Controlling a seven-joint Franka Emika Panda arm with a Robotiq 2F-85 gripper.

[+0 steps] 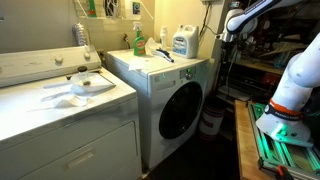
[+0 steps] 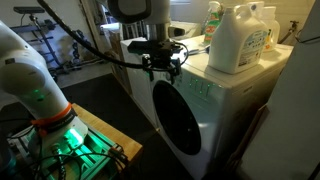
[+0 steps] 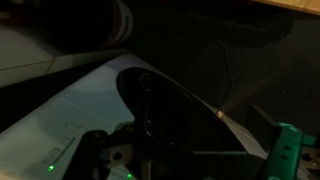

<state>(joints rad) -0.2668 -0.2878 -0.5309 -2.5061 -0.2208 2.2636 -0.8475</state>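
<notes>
In an exterior view, the white top of the front-loading washer carries a green bottle at its far left. A white detergent jug stands at the far right, with a small blue item between them. A white cloth lies on the neighbouring machine to the left.

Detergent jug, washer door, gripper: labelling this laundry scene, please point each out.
detergent jug point(image 2: 243, 42), in an exterior view, on its body
washer door point(image 2: 178, 125), in an exterior view, dark round glass
gripper point(image 2: 163, 72), in an exterior view, between its fingers' tips

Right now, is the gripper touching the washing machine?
Cannot tell. In an exterior view the gripper overlaps the washing machine at its corner; neither gap nor contact shows. The wrist view is too dark.
</notes>
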